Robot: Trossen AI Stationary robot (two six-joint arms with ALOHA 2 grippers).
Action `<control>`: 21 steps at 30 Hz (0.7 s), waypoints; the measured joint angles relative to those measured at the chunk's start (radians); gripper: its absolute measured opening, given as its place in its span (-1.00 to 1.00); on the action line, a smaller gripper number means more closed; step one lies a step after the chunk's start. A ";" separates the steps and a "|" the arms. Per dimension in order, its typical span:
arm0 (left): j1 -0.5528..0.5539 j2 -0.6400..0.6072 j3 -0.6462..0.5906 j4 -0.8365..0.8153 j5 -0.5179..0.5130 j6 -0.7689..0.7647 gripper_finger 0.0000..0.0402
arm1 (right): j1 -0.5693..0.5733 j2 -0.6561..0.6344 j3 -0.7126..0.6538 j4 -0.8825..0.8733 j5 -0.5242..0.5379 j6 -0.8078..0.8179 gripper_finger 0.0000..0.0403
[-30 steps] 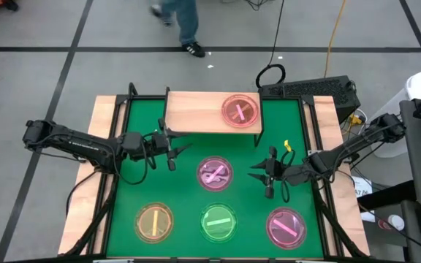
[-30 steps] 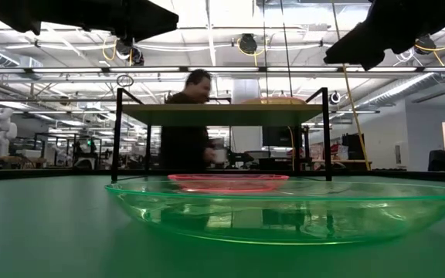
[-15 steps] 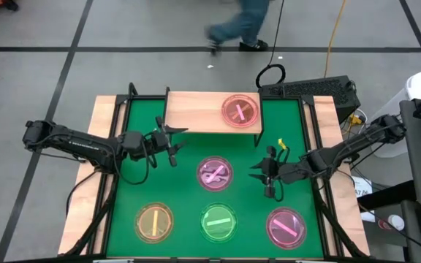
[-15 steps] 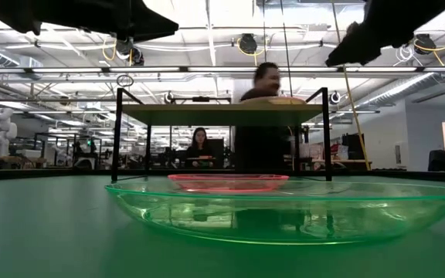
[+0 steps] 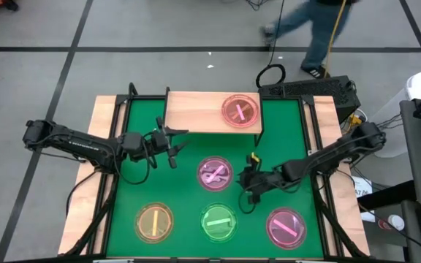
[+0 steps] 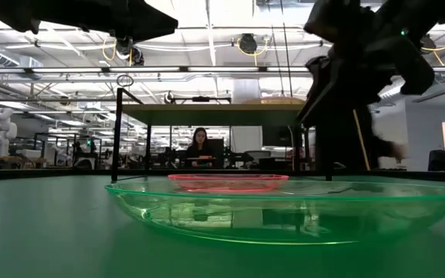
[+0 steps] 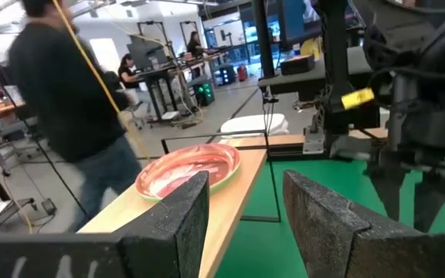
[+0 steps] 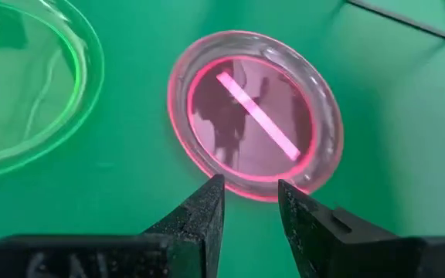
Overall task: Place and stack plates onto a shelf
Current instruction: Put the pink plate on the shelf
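The shelf (image 5: 196, 111) stands at the mat's far edge and carries a pink plate (image 5: 240, 111) on its right half. Four plates lie flat on the green mat. They are pink in the middle (image 5: 215, 174), yellow-orange near left (image 5: 154, 221), green near centre (image 5: 218, 221) and pink near right (image 5: 286, 226). My right gripper (image 5: 248, 184) is open just right of the middle pink plate (image 8: 257, 116), its fingertips pointing toward the plate. My left gripper (image 5: 174, 142) hangs open beside the shelf's left front, facing the shelf's pink plate (image 7: 188, 170).
The shelf's thin black legs (image 6: 327, 135) stand on the mat behind the plates. The green plate (image 6: 284, 208) fills the low view's foreground. A keyboard (image 5: 309, 89) lies beyond the far right corner. A person (image 5: 309, 29) walks on the floor behind the table. Bare mat shows between the plates.
My right gripper has moved from the mat's right side toward the left and near edges. It has also come down, ending beside the middle pink plate. The person has walked rightward behind the table. No plate has moved.
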 joint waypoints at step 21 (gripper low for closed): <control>-0.002 -0.002 0.000 0.031 0.000 -0.022 -0.14 | -0.014 0.157 0.000 0.187 -0.073 -0.289 -0.48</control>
